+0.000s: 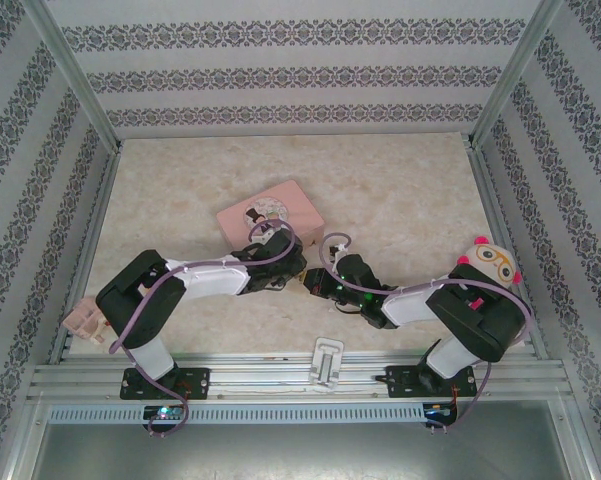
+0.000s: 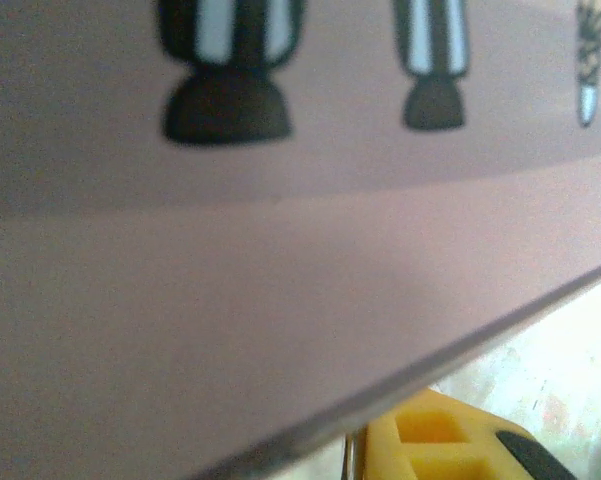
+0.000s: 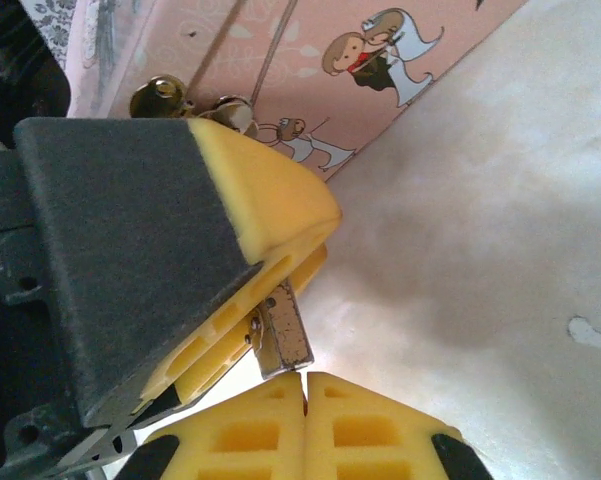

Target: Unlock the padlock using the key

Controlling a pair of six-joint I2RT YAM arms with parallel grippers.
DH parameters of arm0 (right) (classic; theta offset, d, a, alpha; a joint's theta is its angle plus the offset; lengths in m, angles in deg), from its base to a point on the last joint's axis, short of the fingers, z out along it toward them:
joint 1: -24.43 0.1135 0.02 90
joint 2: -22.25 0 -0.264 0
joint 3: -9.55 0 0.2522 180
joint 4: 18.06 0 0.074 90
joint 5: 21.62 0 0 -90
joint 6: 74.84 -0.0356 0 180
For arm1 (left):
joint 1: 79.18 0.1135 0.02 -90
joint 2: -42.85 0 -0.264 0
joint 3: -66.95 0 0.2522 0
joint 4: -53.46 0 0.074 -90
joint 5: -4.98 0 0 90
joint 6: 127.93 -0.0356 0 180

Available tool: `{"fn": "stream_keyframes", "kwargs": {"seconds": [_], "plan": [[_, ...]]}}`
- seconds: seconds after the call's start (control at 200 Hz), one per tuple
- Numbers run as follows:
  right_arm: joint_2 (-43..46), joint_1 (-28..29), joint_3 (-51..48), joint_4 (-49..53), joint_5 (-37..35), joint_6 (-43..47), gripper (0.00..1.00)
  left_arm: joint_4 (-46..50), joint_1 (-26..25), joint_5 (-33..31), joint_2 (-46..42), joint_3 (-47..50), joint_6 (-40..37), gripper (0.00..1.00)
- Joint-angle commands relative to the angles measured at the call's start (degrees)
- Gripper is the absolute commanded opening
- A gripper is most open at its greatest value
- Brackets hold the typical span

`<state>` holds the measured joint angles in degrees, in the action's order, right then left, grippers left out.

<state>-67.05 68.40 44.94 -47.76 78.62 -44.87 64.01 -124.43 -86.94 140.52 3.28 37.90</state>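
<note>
Clamping padlock (image 3: 280,340) near cartoon-couple tin (image 3: 450,35)

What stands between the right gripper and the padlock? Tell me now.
Nothing visible. The right gripper, shut, sits just short of the padlock, which is pinched in the left gripper, with only a narrow gap between. The pink tin lies behind, off that line.

Pink tin (image 2: 230,300) blurred at close range, padlock (image 3: 283,345) mostly hidden inside the left pincer (image 3: 310,245)
</note>
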Motion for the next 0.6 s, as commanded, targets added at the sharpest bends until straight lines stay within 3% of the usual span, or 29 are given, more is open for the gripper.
{"fn": "stream_keyframes", "kwargs": {"seconds": [0.0, 0.145, 0.37, 0.495, 0.56, 0.595], "plan": [[-1.2, -0.5, 1.1, -5.4, -1.8, -1.8, 0.0, -11.7, -0.8, 4.0, -2.7, 2.5, -0.5, 0.3], [-2.1, -0.5, 1.2, -6.6, -2.5, -2.6, 0.0, -15.8, -0.7, 2.1, -4.8, 5.2, -1.8, 0.48], [-4.4, -0.6, 0.6, -11.3, -3.1, -5.0, 0.0, -19.6, -0.6, -0.6, -8.2, 8.4, -5.1, 0.83], [-5.6, -0.6, 0.9, -13.1, -2.8, -5.9, 0.0, -20.8, -0.5, -3.1, -10.6, 10.5, -6.6, 0.87], [-6.1, -0.7, 0.7, -14.2, -2.9, -6.5, 0.0, -20.3, -0.4, -4.0, -12.2, 11.3, -7.2, 0.98], [-6.2, -0.7, 0.7, -14.6, -3.0, -6.8, 0.0, -19.7, -0.4, -4.4, -12.9, 11.7, -7.7, 0.99]]}}
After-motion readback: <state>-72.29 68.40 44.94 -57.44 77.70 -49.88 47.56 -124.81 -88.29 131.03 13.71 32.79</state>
